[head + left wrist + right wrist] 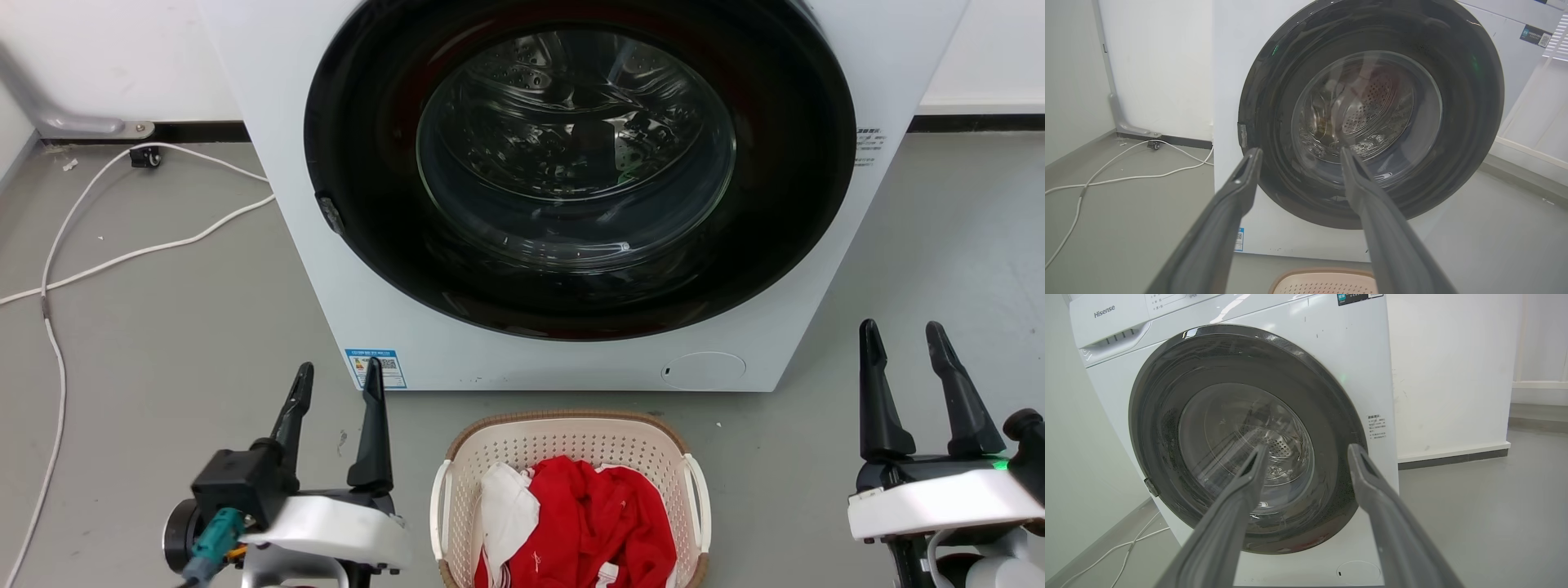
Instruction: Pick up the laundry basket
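The laundry basket [653,445], cream perforated plastic with a brown woven-look rim and white side handles, stands on the floor in front of the washing machine, at the bottom middle of the head view. Red and white clothes fill it. Its far rim [1323,272] peeks in at the bottom of the left wrist view. My left gripper [339,382] hangs open to the basket's left, apart from it, fingers pointing toward the machine. My right gripper [902,340] is open too, well off to the basket's right. In the wrist views the left gripper [1300,154] and right gripper [1308,450] hold nothing.
The white washing machine [424,343] with its dark round glass door [571,155] shut stands right behind the basket. A white cable [122,257] trails over the grey floor at the left. White walls lie behind and to the right [1453,375].
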